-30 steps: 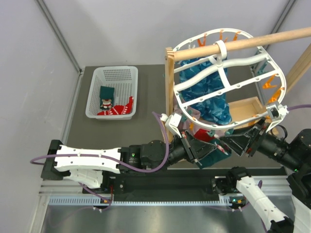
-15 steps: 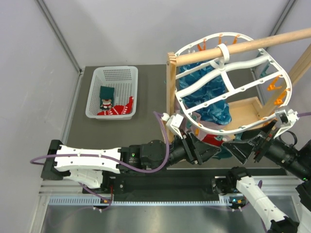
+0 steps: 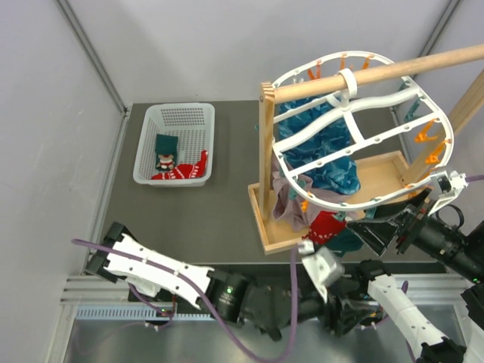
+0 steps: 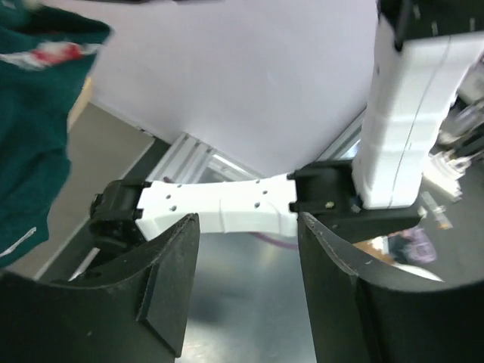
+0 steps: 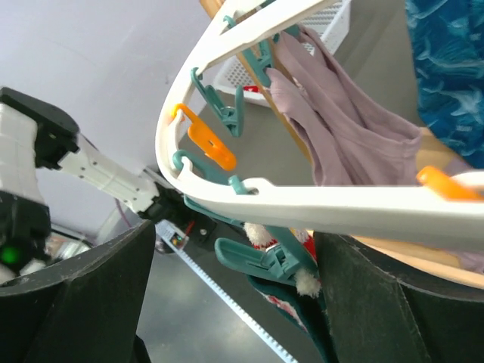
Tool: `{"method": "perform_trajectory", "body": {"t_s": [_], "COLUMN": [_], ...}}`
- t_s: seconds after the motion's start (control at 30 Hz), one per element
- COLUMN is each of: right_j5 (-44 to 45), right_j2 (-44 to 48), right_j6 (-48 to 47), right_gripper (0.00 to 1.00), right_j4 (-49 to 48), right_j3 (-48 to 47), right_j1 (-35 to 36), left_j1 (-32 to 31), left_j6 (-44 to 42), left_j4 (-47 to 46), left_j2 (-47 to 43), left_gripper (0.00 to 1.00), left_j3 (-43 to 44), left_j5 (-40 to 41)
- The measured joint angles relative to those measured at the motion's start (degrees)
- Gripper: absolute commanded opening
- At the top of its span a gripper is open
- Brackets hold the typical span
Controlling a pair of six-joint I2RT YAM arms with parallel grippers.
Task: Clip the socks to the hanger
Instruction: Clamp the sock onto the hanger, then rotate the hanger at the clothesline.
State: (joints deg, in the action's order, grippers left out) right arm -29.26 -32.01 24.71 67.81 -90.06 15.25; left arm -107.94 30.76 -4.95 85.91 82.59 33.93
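The white oval hanger hangs from the wooden rod, with orange and teal clips round its rim. A red and dark green sock hangs from a teal clip on the near rim, and its green body dangles below that clip. My right gripper is open, its fingers standing either side of the clip without touching it. High above the table's front edge, my left gripper is open and empty; the green sock shows at its upper left. More socks lie in the basket.
A white perforated basket sits at the back left. A wooden stand carries the rod. A teal-blue cloth and a mauve cloth hang on the hanger. The right arm's white base link lies ahead of the left gripper.
Both grippers opened and let go. The left arm pulled back from under the hanger to above the front edge. The right gripper backed off slightly to the right. The sock stays clipped.
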Motion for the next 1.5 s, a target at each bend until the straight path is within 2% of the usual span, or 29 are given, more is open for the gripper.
{"method": "perform_trajectory", "body": {"t_s": [0.07,0.17,0.3,0.4,0.67,0.77,0.8,0.97,1.27,1.37,1.5], "right_j5": [-1.4,-2.5,-3.2,-3.5,-2.6,-2.7,-2.7,-1.6,2.3,3.0,3.4], "right_j2": [0.6,1.3,1.3,1.5,1.6,1.5,1.5,0.2,-6.5,-8.5,-8.6], "right_j6": [2.3,5.0,7.4,8.5,9.9,8.7,7.9,4.2,2.1,1.9,2.5], "right_gripper": [0.82,0.83,0.84,0.84,0.88,1.0,1.0,1.0,0.99,0.93,0.88], "right_j4": [-2.7,-4.5,-5.5,-6.1,-6.6,-5.2,-4.9,-0.9,7.8,8.2,7.9], "right_j3": [2.3,5.4,6.5,6.3,4.8,4.8,4.8,0.3,-22.0,-27.5,-26.7], "right_j1": [0.0,0.0,0.0,0.0,-0.1,0.0,0.0,0.0,0.0,0.0,0.0], "left_j1": [-2.7,-3.2,-1.8,1.5,13.3,14.9,15.2,16.6,17.6,17.7,18.1], "left_j6": [-6.1,-13.3,-24.7,-27.9,-21.6,-18.0,-17.0,-13.8,-10.5,-9.8,-9.3], "left_j4": [-1.5,-3.9,-8.1,-8.0,-3.6,-0.3,0.7,4.6,5.4,5.4,6.1], "left_j2": [2.1,6.4,15.1,18.9,16.5,13.1,12.1,6.8,1.5,0.0,-1.0], "left_gripper": [0.61,0.68,0.7,0.69,0.69,0.69,0.69,0.68,0.68,0.68,0.68], "left_j3": [0.1,1.7,5.8,6.1,2.0,-0.5,-1.2,-5.1,-7.2,-7.9,-8.8], "left_j5": [4.1,9.8,19.8,21.3,21.5,22.0,22.1,20.9,20.6,20.4,19.9]}}
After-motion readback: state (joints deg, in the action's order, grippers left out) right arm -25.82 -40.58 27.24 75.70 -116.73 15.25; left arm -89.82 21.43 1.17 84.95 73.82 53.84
